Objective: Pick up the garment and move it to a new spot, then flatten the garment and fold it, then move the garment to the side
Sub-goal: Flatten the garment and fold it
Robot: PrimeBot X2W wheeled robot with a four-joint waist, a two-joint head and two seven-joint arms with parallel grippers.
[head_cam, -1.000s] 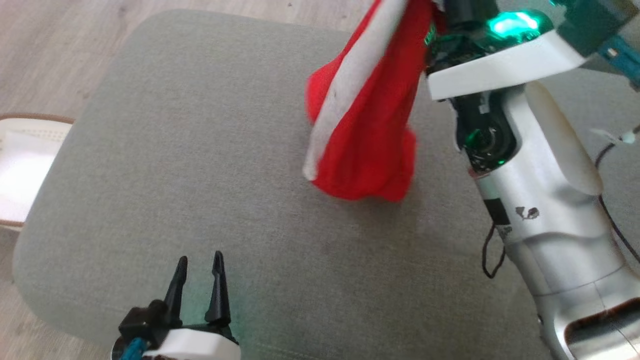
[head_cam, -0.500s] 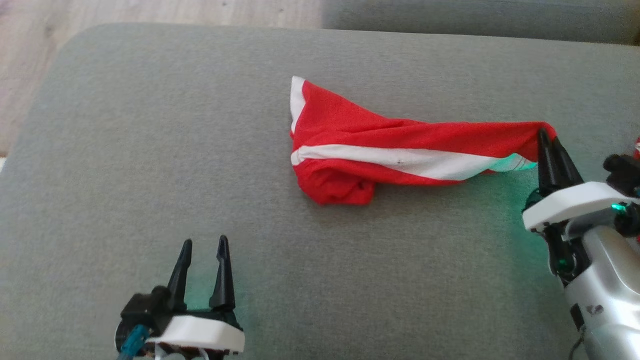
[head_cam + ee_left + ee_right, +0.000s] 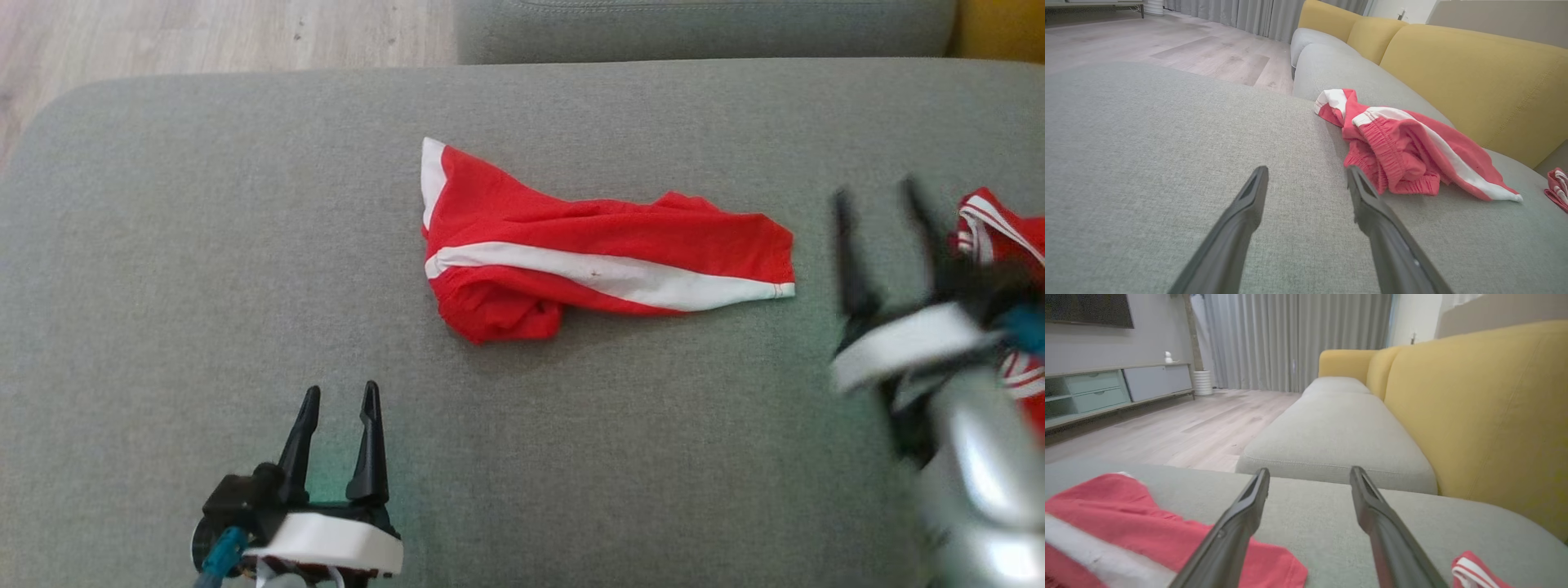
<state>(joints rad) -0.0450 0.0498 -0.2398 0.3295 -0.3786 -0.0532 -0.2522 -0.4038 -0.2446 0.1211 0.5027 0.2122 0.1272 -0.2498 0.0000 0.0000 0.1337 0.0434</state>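
Red garment with a white stripe (image 3: 588, 261) lies bunched at the middle of the grey fabric seat cushion (image 3: 204, 245), not yet flattened.
The left gripper (image 3: 341, 390), at the cushion's near edge, and the right gripper (image 3: 875, 192), over its right part, both have fingers spread, empty. Flattening likely wants one pinch at each end, single layer, drawn apart low over the cushion. A second red-and-white striped cloth (image 3: 1000, 233) at the cushion's right edge could snag.

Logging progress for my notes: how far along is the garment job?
Done, it seems: the move; the red garment lies on the grey cushion, apart from the left gripper and right gripper. In hand: nothing; both are open. Left: bunched, so flattening, folding, moving aside.
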